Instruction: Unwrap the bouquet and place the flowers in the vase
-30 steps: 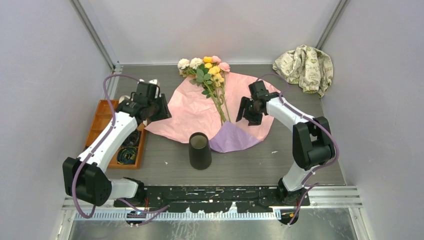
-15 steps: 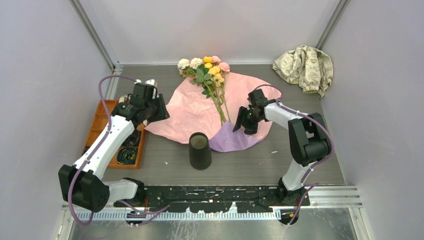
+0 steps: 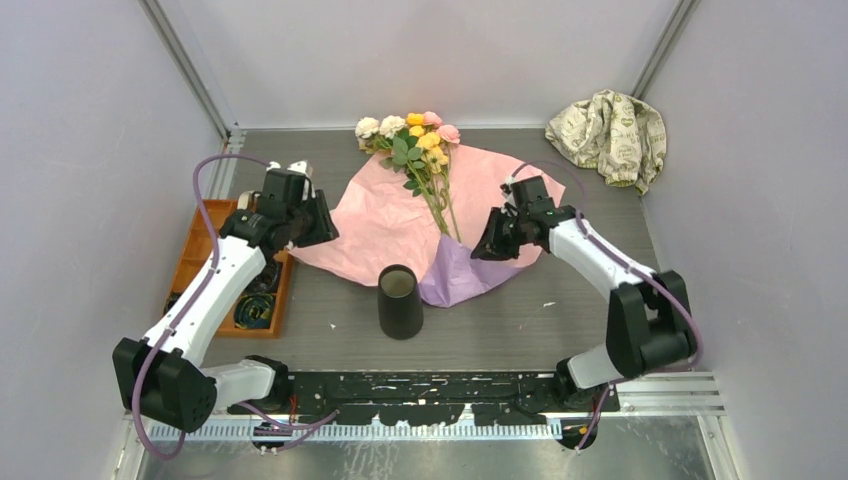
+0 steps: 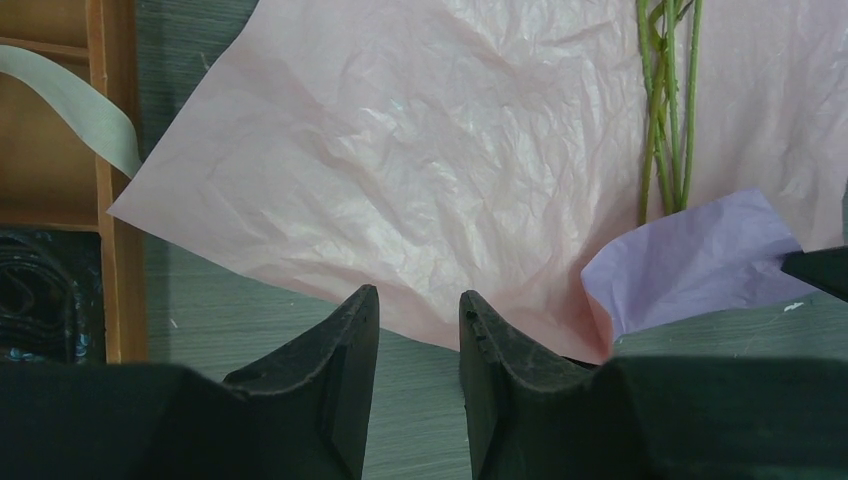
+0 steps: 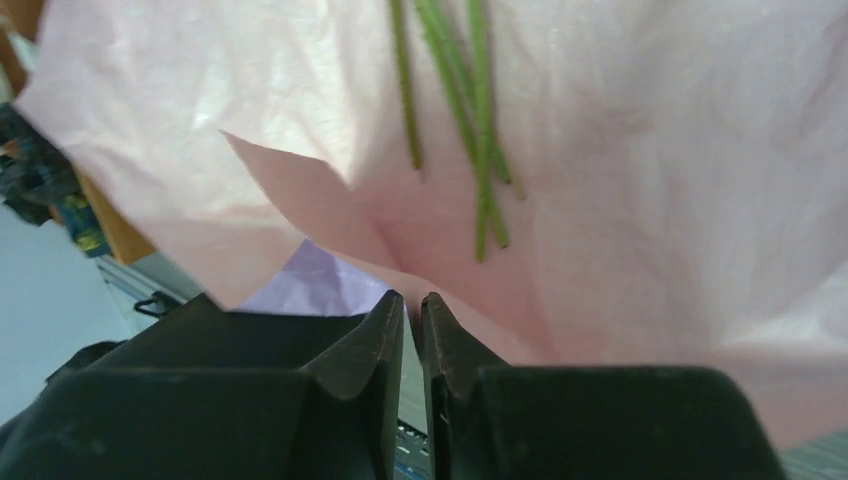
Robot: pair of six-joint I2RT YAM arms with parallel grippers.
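In the top view the flowers (image 3: 425,150) lie on the opened wrapping paper (image 3: 380,225) at upper middle, stems pointing down the frame at the vase (image 3: 399,300), which stands upright on the counter (image 3: 500,320) just below the sheet. The right tool (image 3: 487,245) sits at the paper's right edge and the left tool (image 3: 322,220) at its left edge. A pull on the sheet could drag the stems askew or sweep the paper into the vase and tip it. The right tool's body hides the contact point.

In the left wrist view the tool is released, with nothing between its fingers, just short of the paper's lower edge; closing here would catch only air. The blooms are cut off at the top.

In the right wrist view the fingers are almost together, apparently pinching the pink edge. Such thin paper may tear or slip, and the blooms are out of frame
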